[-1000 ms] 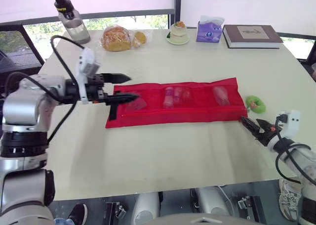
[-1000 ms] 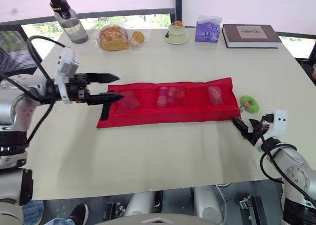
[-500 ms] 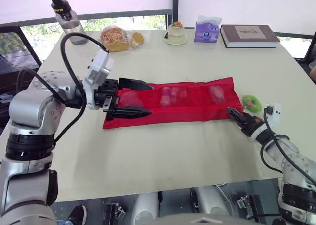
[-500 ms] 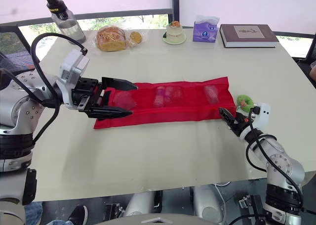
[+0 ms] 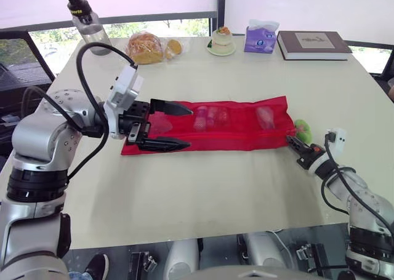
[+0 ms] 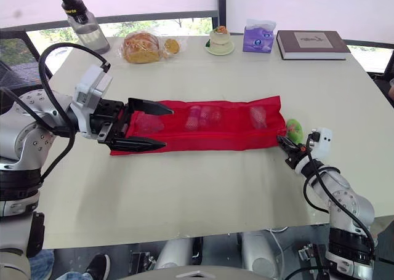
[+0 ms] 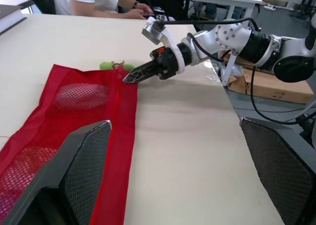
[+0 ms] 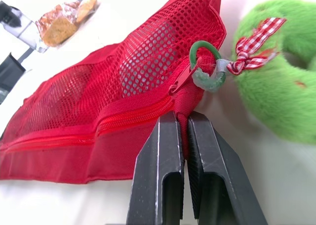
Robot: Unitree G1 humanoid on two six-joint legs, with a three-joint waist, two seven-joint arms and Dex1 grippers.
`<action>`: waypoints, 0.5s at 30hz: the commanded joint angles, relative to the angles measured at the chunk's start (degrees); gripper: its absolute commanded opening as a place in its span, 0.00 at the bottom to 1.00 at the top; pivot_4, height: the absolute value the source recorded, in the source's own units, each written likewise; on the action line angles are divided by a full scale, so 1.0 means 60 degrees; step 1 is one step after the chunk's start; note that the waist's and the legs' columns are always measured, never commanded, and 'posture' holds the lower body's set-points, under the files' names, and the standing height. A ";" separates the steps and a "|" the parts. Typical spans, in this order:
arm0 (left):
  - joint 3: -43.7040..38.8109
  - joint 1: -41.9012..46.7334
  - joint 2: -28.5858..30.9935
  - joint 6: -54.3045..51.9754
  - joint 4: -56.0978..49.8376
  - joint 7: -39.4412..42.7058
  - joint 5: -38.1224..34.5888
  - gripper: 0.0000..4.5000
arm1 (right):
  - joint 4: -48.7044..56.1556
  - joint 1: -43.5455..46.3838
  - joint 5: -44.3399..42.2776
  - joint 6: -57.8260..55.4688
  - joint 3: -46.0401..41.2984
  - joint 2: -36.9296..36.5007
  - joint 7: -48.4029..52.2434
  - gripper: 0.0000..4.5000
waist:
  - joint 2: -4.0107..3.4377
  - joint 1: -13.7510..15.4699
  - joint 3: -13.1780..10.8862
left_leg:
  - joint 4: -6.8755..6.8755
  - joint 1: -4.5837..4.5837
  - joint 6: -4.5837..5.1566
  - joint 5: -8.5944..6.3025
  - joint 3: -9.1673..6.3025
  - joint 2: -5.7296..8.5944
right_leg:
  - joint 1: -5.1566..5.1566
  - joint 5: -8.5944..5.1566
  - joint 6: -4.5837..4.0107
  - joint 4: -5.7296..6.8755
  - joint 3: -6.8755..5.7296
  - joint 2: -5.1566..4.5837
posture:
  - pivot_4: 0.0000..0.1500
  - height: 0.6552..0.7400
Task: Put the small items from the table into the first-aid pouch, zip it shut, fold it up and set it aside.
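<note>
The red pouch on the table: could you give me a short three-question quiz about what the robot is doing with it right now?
1. True or false: the right gripper is shut on one end of the red pouch.
2. What lies on the table just past that end of the pouch? A) a green plush toy B) scissors C) a cup
3. Fill in: over the pouch's other end, the left gripper is ____ (open or shut).

Key: 1 true; 2 A; 3 open.

Red mesh first-aid pouch [image 8: 98, 99] between black jaws, green zipper ring [image 8: 193, 52], green plush toy [image 8: 276, 91], red-white gingham bow [image 8: 256, 47] beyond
</note>
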State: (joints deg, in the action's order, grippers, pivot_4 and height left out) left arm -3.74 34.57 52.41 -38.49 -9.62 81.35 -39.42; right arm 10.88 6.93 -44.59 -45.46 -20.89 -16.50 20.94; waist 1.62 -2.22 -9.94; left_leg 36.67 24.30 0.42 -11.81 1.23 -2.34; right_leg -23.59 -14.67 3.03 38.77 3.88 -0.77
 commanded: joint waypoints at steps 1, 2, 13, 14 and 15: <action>-0.0156 0.0267 0.0030 -0.0035 -0.0383 -0.0244 -0.0151 1.00 | 0.0434 -0.0416 -0.0306 0.0160 -0.0910 -0.0753 0.0265 0.02 | -0.0002 0.0030 -0.0001 | 0.0000 0.0006 0.0000 0.0000 -0.0002 0.0003 | 0.0000 0.0001 -0.0002 -0.0002 -0.0003 -0.0004 | 1.00 0.98; -0.0168 0.0274 0.0029 -0.0049 -0.0401 -0.0288 -0.0171 1.00 | 0.0414 -0.0519 -0.0369 0.0180 -0.1114 -0.1003 0.0353 0.02 | -0.0008 0.0045 -0.0005 | 0.0003 0.0014 0.0000 0.0000 -0.0005 0.0008 | -0.0001 0.0001 -0.0001 -0.0009 -0.0009 -0.0009 | 1.00 0.98; 0.0038 0.0473 -0.0062 -0.0368 -0.0604 -0.0717 -0.0213 1.00 | 0.0341 -0.0769 0.0612 0.0681 -0.1256 -0.4124 0.2007 0.02 | -0.0017 -0.0026 -0.0010 | 0.0060 0.0041 0.0006 -0.0003 -0.0024 0.0008 | -0.0003 -0.0011 0.0027 0.0003 -0.0018 0.0001 | 1.00 0.98; 0.0052 0.0468 -0.0049 -0.0361 -0.0607 -0.0763 -0.0184 1.00 | 0.0629 -0.0601 0.0694 0.0645 -0.1050 -0.4340 0.2065 0.02 | -0.0023 -0.0045 -0.0012 | 0.0062 0.0039 0.0006 -0.0003 -0.0024 0.0008 | -0.0003 -0.0011 0.0028 0.0006 -0.0016 0.0003 | 1.00 0.98; 0.0060 0.0463 -0.0027 -0.0355 -0.0603 -0.0799 -0.0163 1.00 | 0.0933 -0.0418 0.0750 0.0579 -0.0827 -0.4542 0.2122 0.02 | -0.0031 -0.0056 -0.0017 | 0.0066 0.0038 0.0006 -0.0003 -0.0022 0.0005 | -0.0003 -0.0012 0.0029 0.0009 -0.0013 0.0005 | 1.00 0.98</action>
State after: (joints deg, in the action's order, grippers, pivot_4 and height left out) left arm -2.78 36.56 51.90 -40.85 -11.93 77.00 -40.53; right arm 11.51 2.32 -40.25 -42.82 -26.46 -42.09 32.42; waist 1.43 -2.56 -10.04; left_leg 37.07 24.53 0.45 -11.83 1.12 -2.31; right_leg -23.62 -14.74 3.21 38.83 3.83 -0.73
